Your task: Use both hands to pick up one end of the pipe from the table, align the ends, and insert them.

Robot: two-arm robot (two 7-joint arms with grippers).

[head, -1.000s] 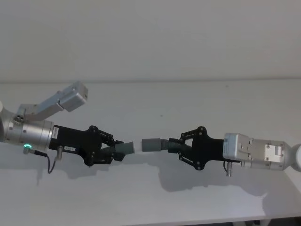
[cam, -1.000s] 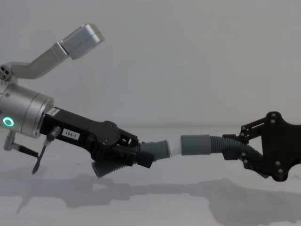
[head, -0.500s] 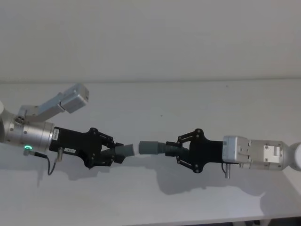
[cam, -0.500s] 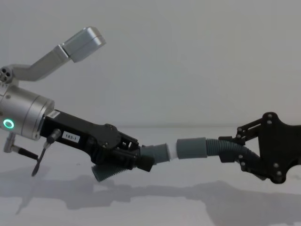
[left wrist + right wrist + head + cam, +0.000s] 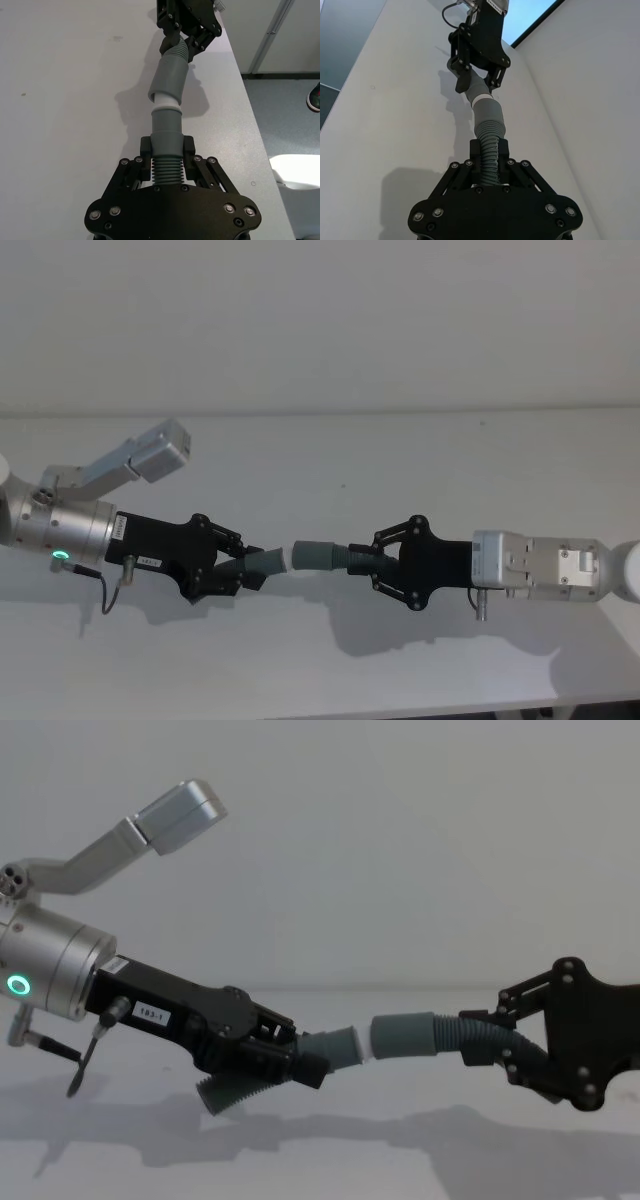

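Both pipe pieces hang just above the white table (image 5: 350,460). My left gripper (image 5: 247,566) is shut on the slimmer piece (image 5: 165,167) where its ribs meet the grey cuff (image 5: 268,562), which ends in a pale ring (image 5: 365,1045). My right gripper (image 5: 365,560) is shut on the ribbed thicker piece (image 5: 490,150), with its wider cuff (image 5: 315,556) pointing left. The pale ring meets the mouth of the wider cuff (image 5: 170,80) at a slight angle. I cannot tell how far in it sits.
The table's front edge (image 5: 400,710) runs close below both arms. In the left wrist view the table's side edge (image 5: 250,105) drops to grey floor. A plain white wall (image 5: 400,840) stands behind.
My right gripper has carried the thicker piece leftwards, and the gap between the two cuffs has closed to almost nothing. The left gripper has hardly moved.
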